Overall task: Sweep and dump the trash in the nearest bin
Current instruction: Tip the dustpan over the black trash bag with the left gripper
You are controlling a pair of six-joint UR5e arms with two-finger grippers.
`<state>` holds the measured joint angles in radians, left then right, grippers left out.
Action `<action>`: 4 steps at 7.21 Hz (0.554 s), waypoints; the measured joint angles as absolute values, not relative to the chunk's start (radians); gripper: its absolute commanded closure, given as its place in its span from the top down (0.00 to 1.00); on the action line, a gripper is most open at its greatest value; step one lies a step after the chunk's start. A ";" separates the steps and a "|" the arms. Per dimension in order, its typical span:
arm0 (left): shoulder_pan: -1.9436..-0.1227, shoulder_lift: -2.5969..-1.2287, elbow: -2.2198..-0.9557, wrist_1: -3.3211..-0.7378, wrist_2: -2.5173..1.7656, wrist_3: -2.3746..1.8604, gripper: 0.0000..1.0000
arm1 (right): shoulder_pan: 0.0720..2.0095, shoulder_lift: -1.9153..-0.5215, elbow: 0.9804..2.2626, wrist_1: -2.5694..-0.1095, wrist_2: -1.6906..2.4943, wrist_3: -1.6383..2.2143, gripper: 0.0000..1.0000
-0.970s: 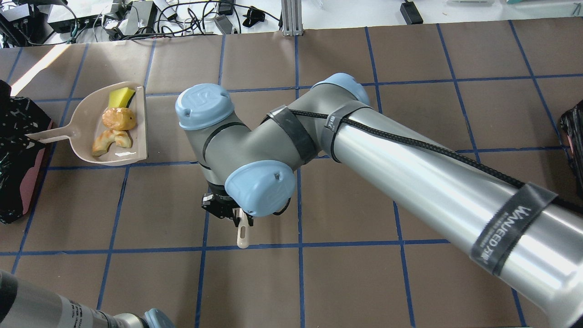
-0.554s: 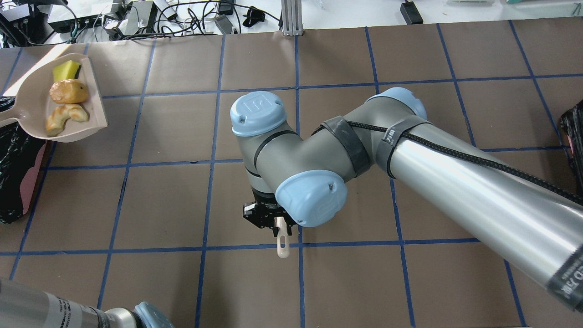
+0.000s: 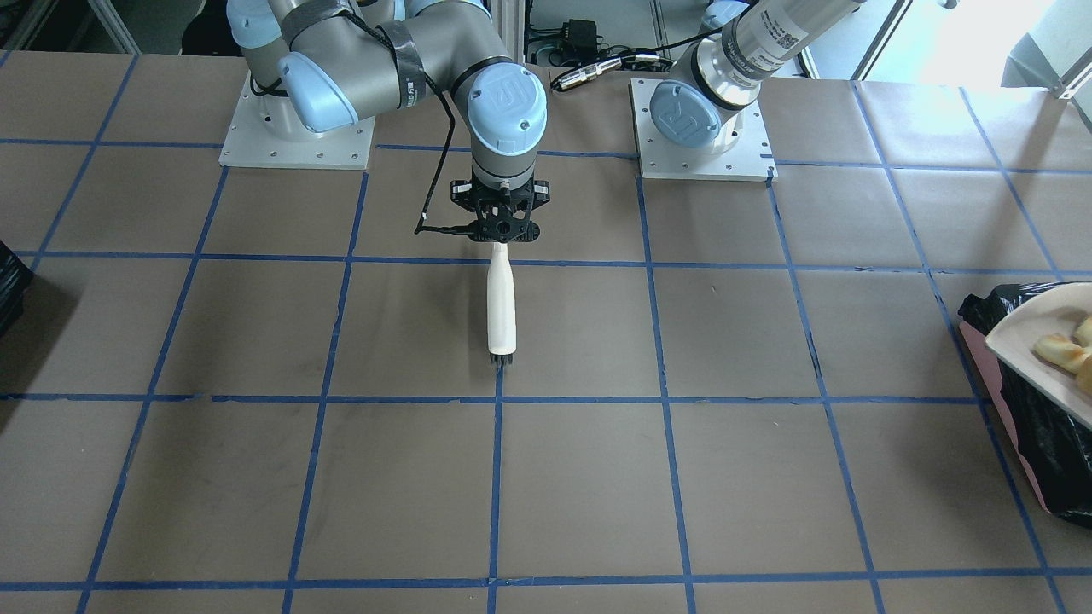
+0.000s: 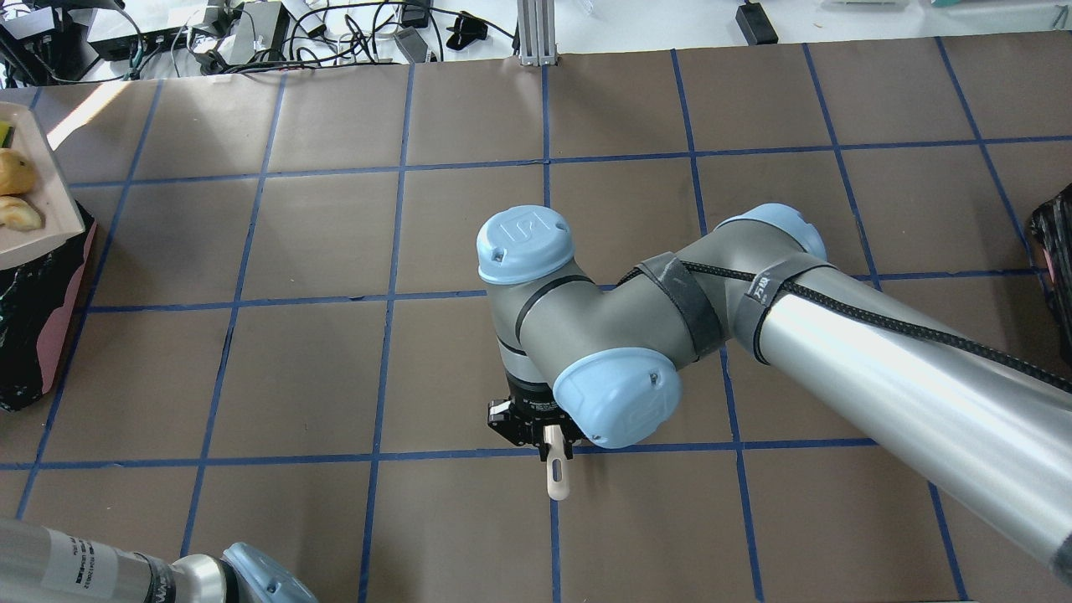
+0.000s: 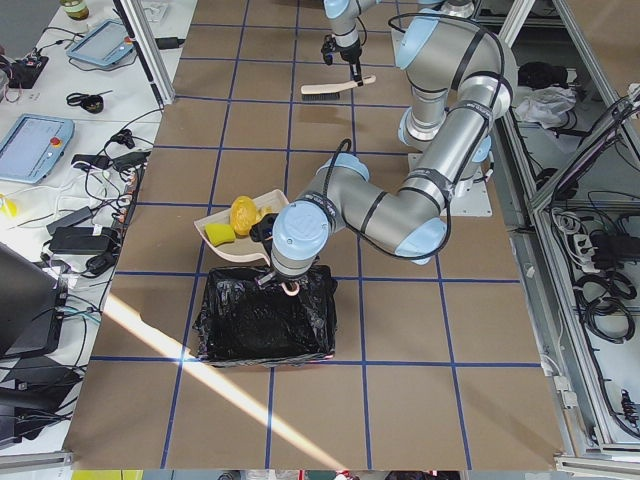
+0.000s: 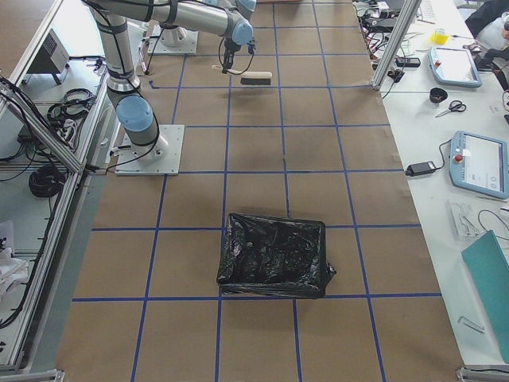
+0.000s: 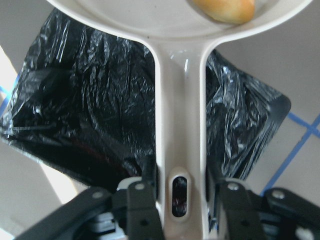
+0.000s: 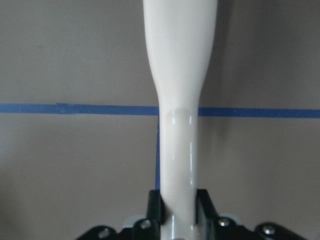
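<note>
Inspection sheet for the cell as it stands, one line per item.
surface: table covered in brown paper with a blue tape grid.
job's things: dustpan carrying food scraps, held over the edge of the black-lined bin, not yet tipped; brush at mid-table.
clutter: nothing seen.
grippers: left gripper shut on the dustpan handle; right gripper shut on the brush handle.
cables: black cable strapped along the right arm; loose leads beyond the far edge.
surroundings: second bin at the robot's right end; teach pendants on side benches.
</note>
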<state>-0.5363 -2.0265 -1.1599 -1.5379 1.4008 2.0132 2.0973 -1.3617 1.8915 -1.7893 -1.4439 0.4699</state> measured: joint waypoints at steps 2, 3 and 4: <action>-0.456 -2.064 -1.104 -1.535 1.452 2.007 0.00 | 2.097 -1.361 1.905 -1.805 -1.440 0.471 0.00; -0.428 -2.082 -1.092 -1.532 1.473 1.990 0.00 | 2.097 -1.359 1.907 -1.807 -1.441 0.470 0.00; -0.410 -2.100 -1.078 -1.524 1.505 1.967 0.00 | 2.098 -1.358 1.908 -1.809 -1.441 0.470 0.00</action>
<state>-0.4104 -2.0997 -1.0778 -1.5236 1.5046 1.9667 2.0977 -1.3580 1.9077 -1.8088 -1.4410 0.4696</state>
